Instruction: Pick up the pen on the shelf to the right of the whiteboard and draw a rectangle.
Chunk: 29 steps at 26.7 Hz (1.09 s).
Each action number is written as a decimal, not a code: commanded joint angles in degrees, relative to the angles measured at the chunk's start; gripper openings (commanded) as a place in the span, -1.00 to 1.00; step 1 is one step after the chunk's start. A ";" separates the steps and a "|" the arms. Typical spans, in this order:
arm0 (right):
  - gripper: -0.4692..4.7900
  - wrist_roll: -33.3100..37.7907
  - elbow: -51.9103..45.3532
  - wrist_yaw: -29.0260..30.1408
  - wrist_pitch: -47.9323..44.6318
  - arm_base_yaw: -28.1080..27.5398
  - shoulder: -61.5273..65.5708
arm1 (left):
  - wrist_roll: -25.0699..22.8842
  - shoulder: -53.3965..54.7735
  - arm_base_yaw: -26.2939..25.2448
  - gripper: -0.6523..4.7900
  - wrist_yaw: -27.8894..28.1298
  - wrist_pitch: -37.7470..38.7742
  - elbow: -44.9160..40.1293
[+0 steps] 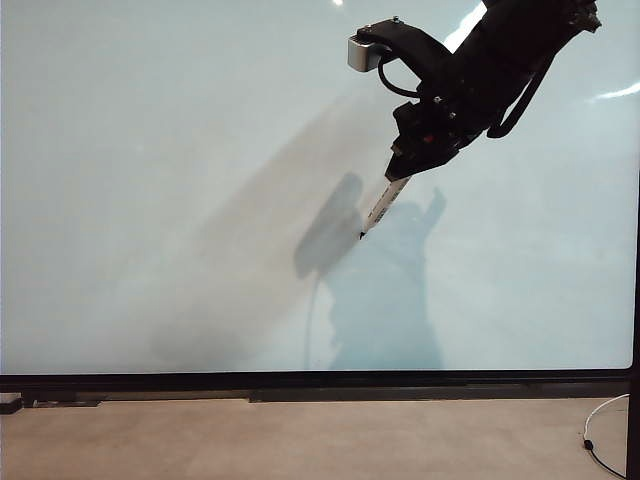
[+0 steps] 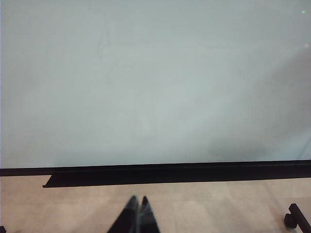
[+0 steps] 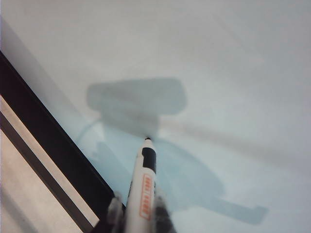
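The whiteboard [image 1: 180,180] fills most of the exterior view, pale and glossy with a thin black frame. No drawn line shows on it. In front of its upper right part, my right gripper [image 1: 408,172] is shut on the pen [image 1: 383,204], a white marker that slants down to the left with its black tip close to or at the board. The right wrist view shows the pen [image 3: 144,184] between the two fingers [image 3: 114,208], its tip against its own shadow on the board. My left gripper [image 2: 138,200] is shut and empty, low in front of the board's bottom frame [image 2: 170,171].
A black ledge [image 1: 300,385] runs along the board's lower edge, with tan floor [image 1: 300,440] below it. A white cable [image 1: 605,430] lies at the lower right. A black caster [image 2: 296,221] stands by the frame in the left wrist view.
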State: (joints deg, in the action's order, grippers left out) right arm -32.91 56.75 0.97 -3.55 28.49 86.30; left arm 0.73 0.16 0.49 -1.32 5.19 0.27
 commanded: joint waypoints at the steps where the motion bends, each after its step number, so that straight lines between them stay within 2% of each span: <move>1: -0.84 -0.15 0.61 -1.01 -1.70 0.00 -0.22 | -0.07 0.02 0.00 -0.78 0.00 -0.52 0.11; 9: -0.84 -0.17 0.61 2.45 -0.66 0.00 -0.24 | -0.07 0.02 0.00 -0.78 0.00 -0.55 0.11; 29: -0.84 -0.17 0.59 2.34 -0.50 0.07 -4.26 | -0.07 0.02 0.00 -0.78 0.00 -0.55 0.11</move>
State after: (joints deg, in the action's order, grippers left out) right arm -32.93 57.01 3.11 -3.11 28.49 82.78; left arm 0.73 0.16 0.49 -1.32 5.19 0.27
